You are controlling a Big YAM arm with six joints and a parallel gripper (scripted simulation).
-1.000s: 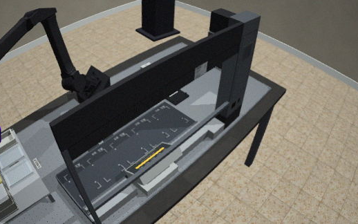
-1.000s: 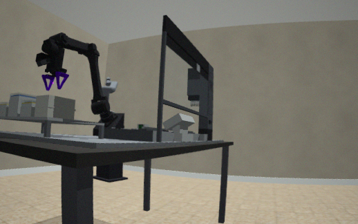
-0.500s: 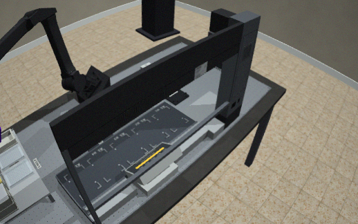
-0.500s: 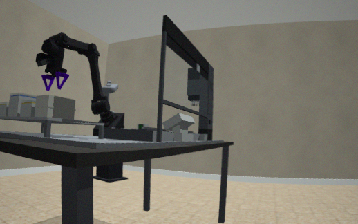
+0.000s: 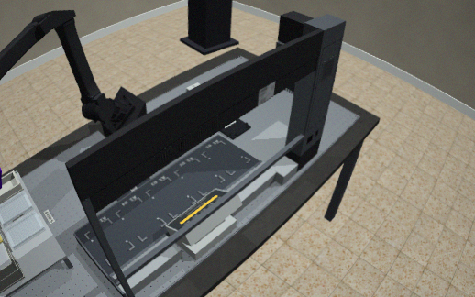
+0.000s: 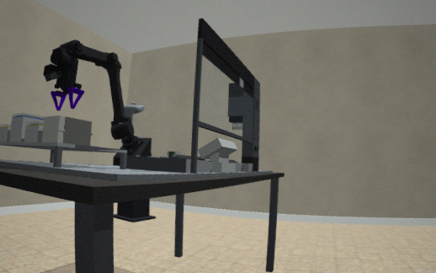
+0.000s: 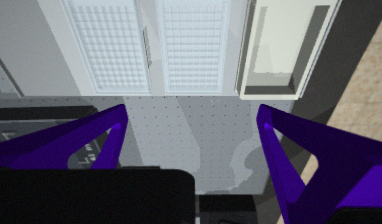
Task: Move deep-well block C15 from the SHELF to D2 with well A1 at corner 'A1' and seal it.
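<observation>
Gripper (image 7: 192, 127) is wide open, holding nothing, above the shelf (image 6: 81, 147) edge. Which block is C15 I can't tell; two gridded white blocks (image 7: 112, 47) sit at 12 o'clock in wrist view, open cream tub (image 7: 287, 45) at 1. Adv: check ID label first, drop straight down, avoid crossing tub. Blocks look rigid, boxy, matte plastic.

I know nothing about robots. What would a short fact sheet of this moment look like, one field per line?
Arm: one black arm, reaching out above the shelf
Gripper: purple fingers spread wide, holding nothing
Gripper position: hovering above the labware, touching none of it
Under the wrist camera: two gridded deep-well blocks side by side, an open cream reservoir beside them
Liquid handler deck: bracketed positions all vacant
Gantry: tall dark frame over the deck
</observation>
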